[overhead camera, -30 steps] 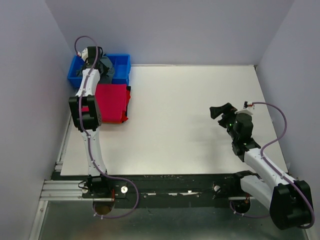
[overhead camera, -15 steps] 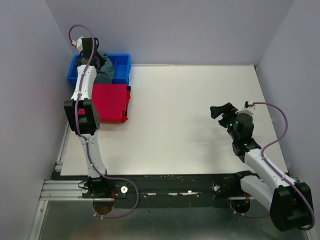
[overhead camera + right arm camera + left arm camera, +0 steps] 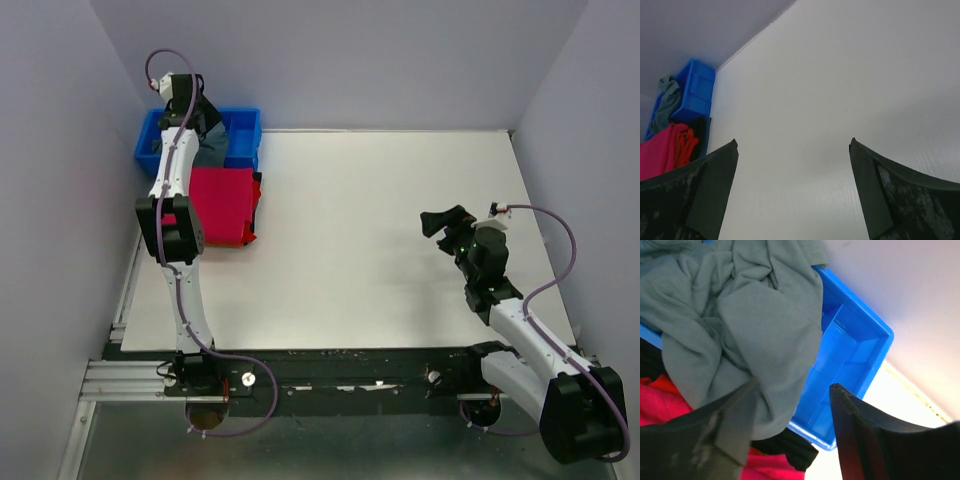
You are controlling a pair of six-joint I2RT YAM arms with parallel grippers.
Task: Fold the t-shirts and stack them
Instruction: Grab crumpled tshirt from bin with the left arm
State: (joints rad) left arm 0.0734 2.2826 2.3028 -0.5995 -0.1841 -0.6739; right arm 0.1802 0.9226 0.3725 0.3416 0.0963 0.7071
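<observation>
A crumpled grey t-shirt lies heaped in the blue bin and spills over its near wall. My left gripper hovers just above it, open, the cloth brushing the left finger. From above, the left gripper is over the bin at the table's back left, with the grey t-shirt under it. A folded red t-shirt lies on the table in front of the bin. My right gripper stands open above bare table at the right, nothing between its fingers.
Black cloth sticks out between the bin and the red t-shirt. An orange garment shows beside the red one. Grey walls close in the table at the back and both sides.
My left gripper rose out of the bin with the grey t-shirt, then opened and let go of it. The right arm has not moved.
</observation>
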